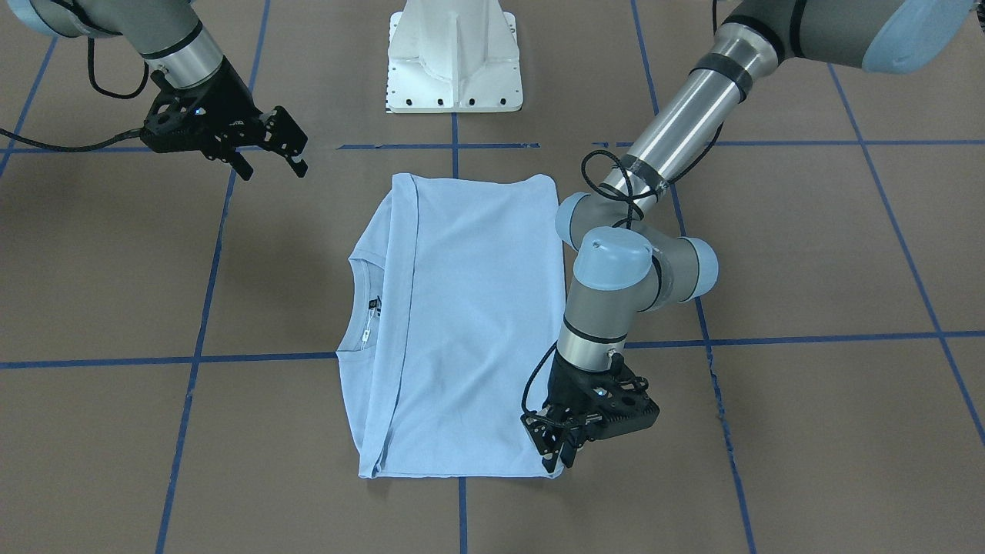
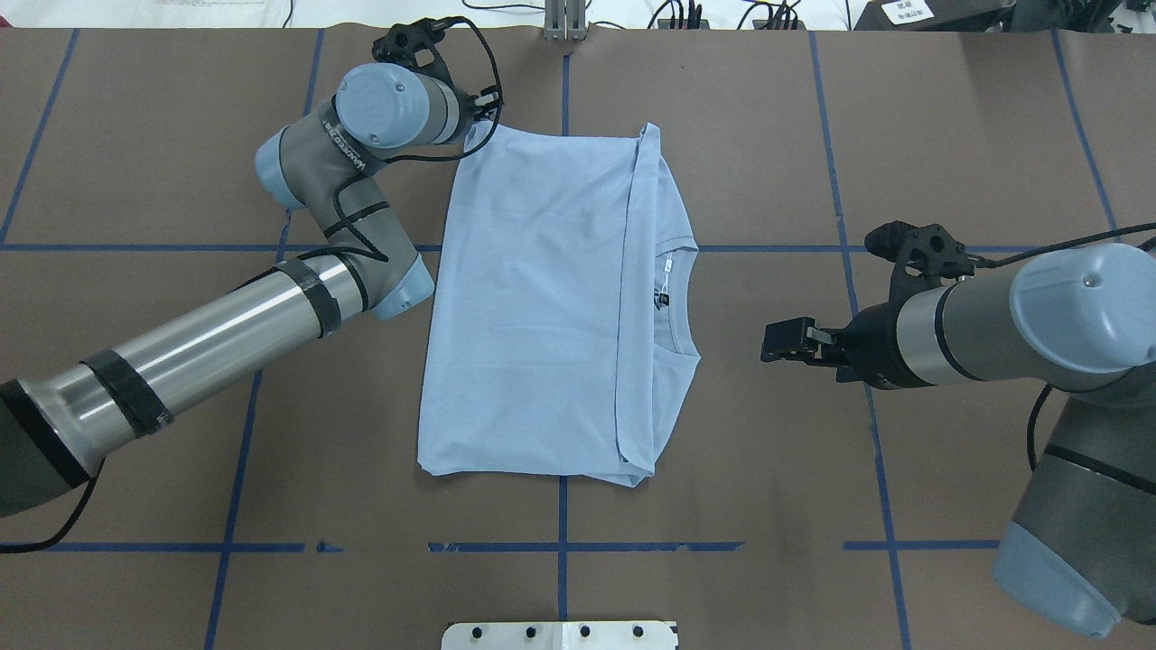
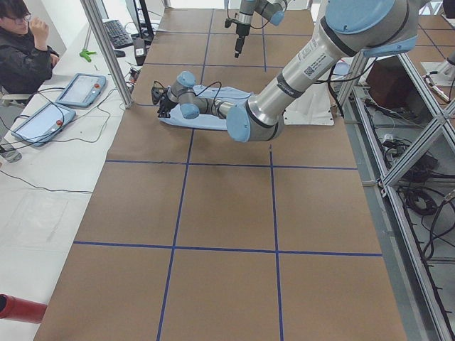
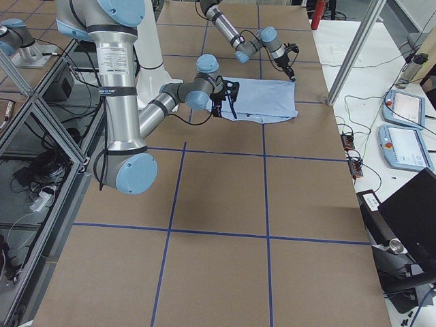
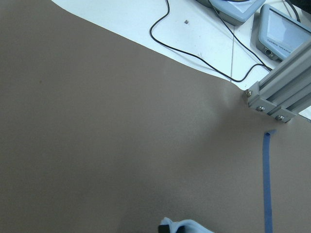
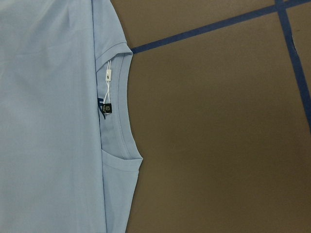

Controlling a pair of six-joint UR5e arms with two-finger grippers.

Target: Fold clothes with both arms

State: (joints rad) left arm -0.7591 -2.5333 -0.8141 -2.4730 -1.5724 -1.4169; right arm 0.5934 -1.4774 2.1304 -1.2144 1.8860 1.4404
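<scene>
The light blue T-shirt [image 2: 533, 316] lies folded into a rectangle on the brown table, with one side laid over the middle. Its ribbed collar [image 2: 682, 298] and dark neck label [image 6: 106, 108] face my right arm; the chest print is hidden. My left gripper [image 1: 558, 454] is down at the shirt's far corner on my left side, just opening on that corner, and a bit of blue cloth [image 5: 192, 227] shows in the left wrist view. My right gripper [image 1: 273, 158] hangs open and empty above the table beside the collar; it also shows in the overhead view [image 2: 781, 341].
The white pedestal base [image 1: 454, 61] stands at the robot's side of the table. Blue tape lines [image 2: 560, 546] cross the brown surface. An aluminium post [image 5: 279, 99] stands at the far edge near the left gripper. An operator [image 3: 25, 50] and teach pendants [image 3: 82, 89] are beyond that edge.
</scene>
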